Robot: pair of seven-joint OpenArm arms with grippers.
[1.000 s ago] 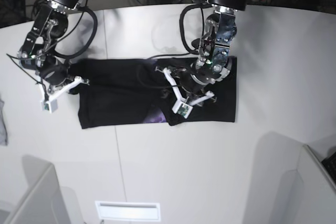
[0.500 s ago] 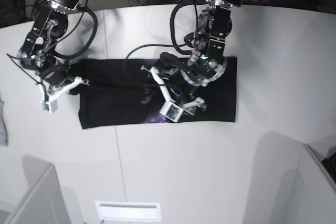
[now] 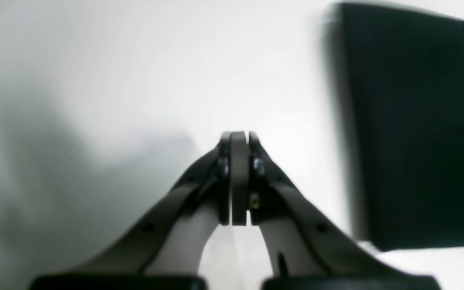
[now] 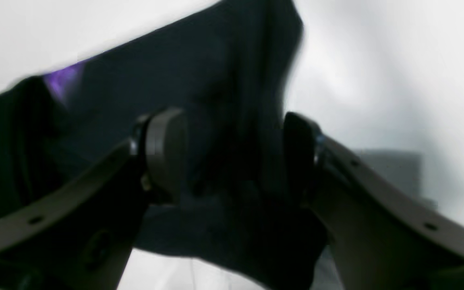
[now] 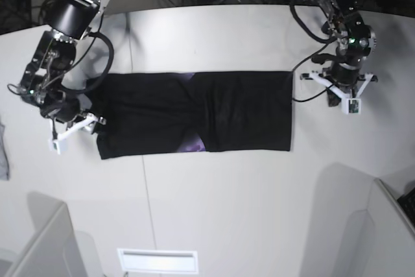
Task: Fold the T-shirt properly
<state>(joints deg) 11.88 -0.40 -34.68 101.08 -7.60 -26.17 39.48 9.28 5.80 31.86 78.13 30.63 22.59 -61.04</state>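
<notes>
T-shirt (image 5: 194,112) between right gripper (image 4: 232,157) jaws

Base camera looking straight down at desk (image 5: 214,212) from high. Wrist cameras peering close along own grippers, all sharing T-shirt (image 5: 194,113).

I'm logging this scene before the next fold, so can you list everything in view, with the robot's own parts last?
T-shirt: one, black with a small purple patch showing, lying flat in a long band across the middle of the table.
Table: one, white, under everything.
Grey cloth: one, grey, at the table's far left edge in the base view, mostly cut off.
Left end effector: one, dark grey, shut and empty, over bare table beside the shirt's edge.
Right end effector: one, dark grey, open, jaws standing either side of a bunched end of the shirt.
</notes>
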